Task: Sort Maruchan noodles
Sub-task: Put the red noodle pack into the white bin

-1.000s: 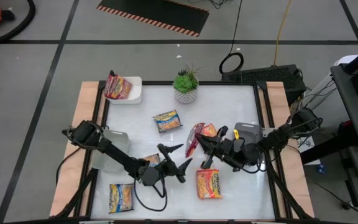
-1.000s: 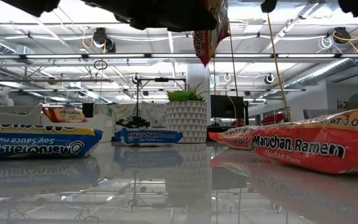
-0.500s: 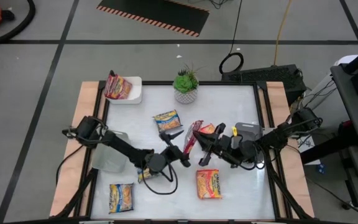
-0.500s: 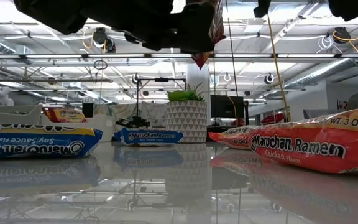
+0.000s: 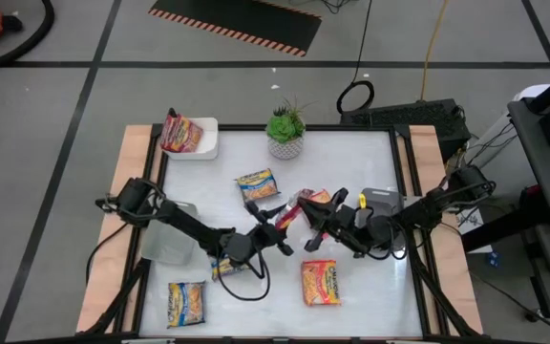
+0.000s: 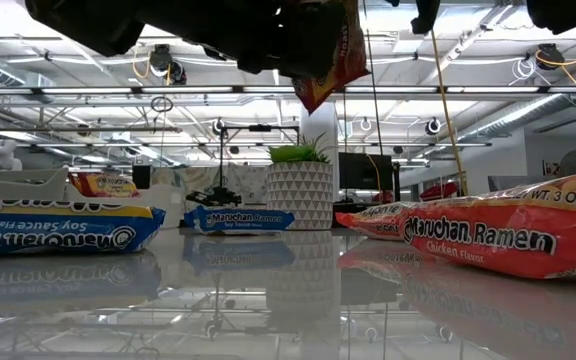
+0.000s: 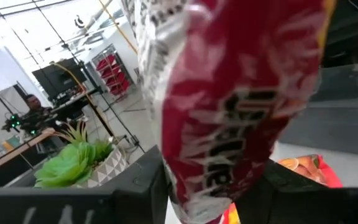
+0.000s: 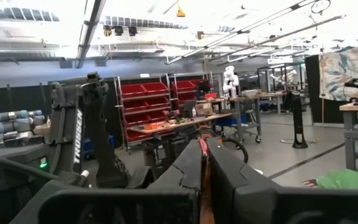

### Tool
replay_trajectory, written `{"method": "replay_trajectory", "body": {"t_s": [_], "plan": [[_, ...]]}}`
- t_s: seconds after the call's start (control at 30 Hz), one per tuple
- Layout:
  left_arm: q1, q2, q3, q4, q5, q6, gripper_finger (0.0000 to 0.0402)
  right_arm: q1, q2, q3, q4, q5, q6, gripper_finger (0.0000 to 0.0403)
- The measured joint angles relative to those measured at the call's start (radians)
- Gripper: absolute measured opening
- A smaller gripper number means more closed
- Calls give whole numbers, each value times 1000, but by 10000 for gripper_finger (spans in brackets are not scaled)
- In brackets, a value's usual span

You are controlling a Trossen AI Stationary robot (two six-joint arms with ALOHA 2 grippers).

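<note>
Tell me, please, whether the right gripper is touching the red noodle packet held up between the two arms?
Touching. The right wrist view shows the right gripper with its fingers pinched shut on the thin edge of the red noodle packet.

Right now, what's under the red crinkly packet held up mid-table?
The red crinkly ramen packet hangs in the air between the left gripper and right gripper. An orange-red packet shows beside it; the white tabletop directly beneath is covered from above.
</note>
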Motion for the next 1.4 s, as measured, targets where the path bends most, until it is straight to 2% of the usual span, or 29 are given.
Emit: {"method": "replay_trajectory", "body": {"t_s": [0.23, 0.53, 0.7, 0.83, 0.9, 0.97, 1.1, 1.27, 1.33, 1.4], "plan": [[-15, -2, 0, 2, -10, 62, 125, 0, 0, 0, 16, -1, -40, 12], [-64, -85, 0, -64, -103, 201, 123, 9, -35, 0, 14, -6, -102, 79], [-95, -190, 0, -301, -120, 130, 123, 50, -100, 0, -55, -32, -196, 122], [-112, -307, 0, -581, -67, -17, 123, 93, -194, 0, -251, -52, -170, 153], [-117, -377, 0, -737, -6, -121, 123, 109, -246, 0, -383, -64, -127, 166], [-117, -452, 0, -883, 87, -233, 123, 116, -286, 0, -510, -132, -57, 178], [-75, -587, 1, -1049, 382, -461, 123, 110, -307, -1, -650, -314, 73, 191], [-4, -663, 1, -1142, 810, -536, 123, 63, -262, -1, -660, -373, 149, 193], [8, -674, 1, -1177, 911, -551, 123, 32, -240, 12, -677, -420, 217, 195], [10, -674, 1, -1211, 948, -553, 123, 3, -219, 42, -720, -492, 293, 202]]}}
